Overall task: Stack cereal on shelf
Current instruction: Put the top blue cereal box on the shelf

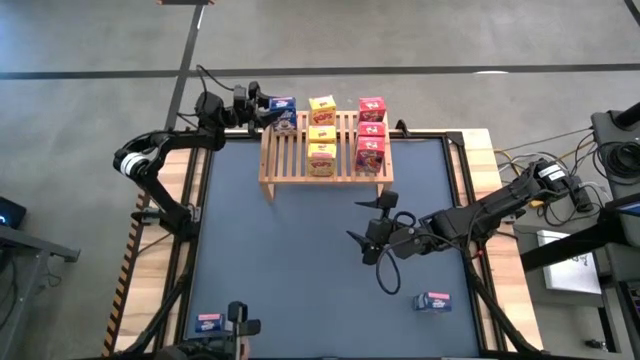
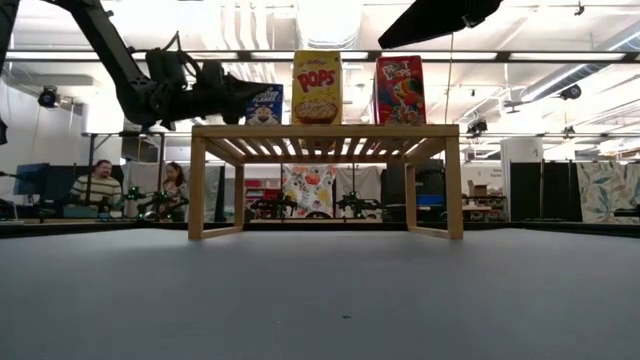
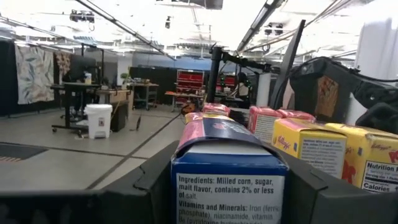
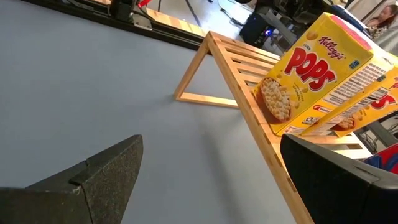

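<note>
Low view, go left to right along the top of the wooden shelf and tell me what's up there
Left gripper holding the blue cereal box at the shelf's left end → yellow Pops box → red cereal box.

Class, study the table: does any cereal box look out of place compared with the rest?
Yes. Two blue boxes, one near the right arm and one at the table's near left edge, lie flat on the mat instead of standing on the shelf.
</note>
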